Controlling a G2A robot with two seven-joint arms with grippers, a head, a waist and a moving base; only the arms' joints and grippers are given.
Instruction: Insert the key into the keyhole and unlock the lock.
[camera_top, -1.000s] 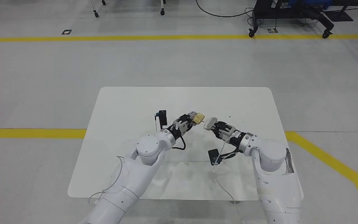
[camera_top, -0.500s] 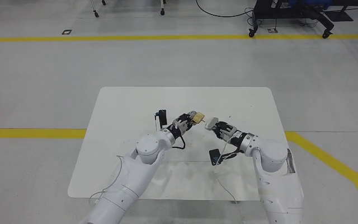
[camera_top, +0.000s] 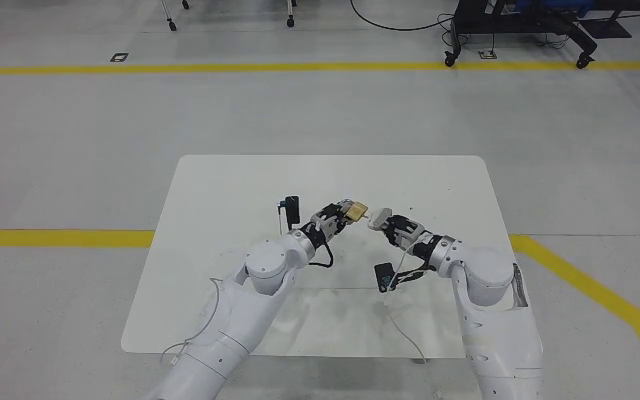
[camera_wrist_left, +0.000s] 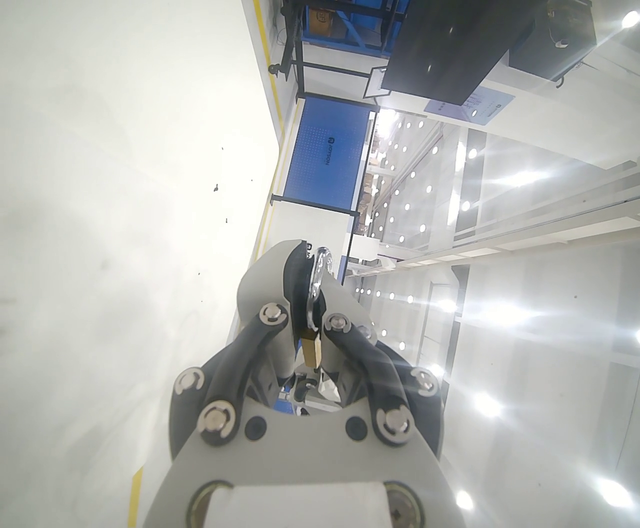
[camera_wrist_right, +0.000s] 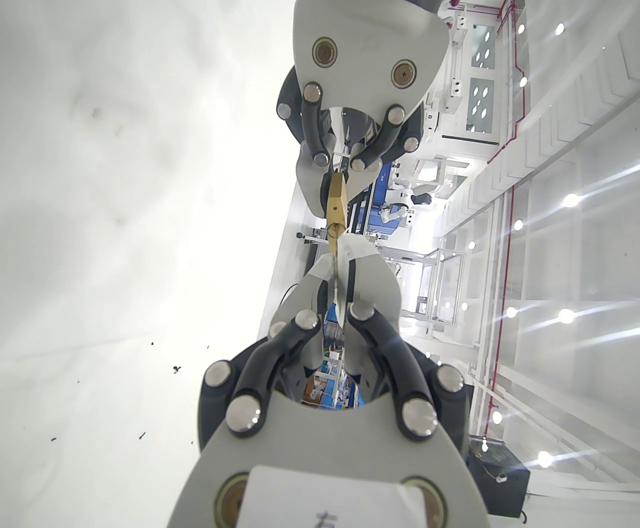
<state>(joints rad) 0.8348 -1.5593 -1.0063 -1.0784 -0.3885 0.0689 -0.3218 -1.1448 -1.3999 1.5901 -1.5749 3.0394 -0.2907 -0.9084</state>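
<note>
Over the white table (camera_top: 220, 200), the left gripper (camera_wrist_left: 310, 300) is clenched on a small brass padlock with a silver shackle (camera_wrist_right: 336, 202). The right gripper (camera_wrist_right: 340, 270) pinches a flat silver key (camera_wrist_right: 336, 285), whose tip meets the padlock's base (how deep it sits cannot be told). A slight skew could jam the key at the keyhole. Turning it might twist the padlock loose in its grip.
</note>
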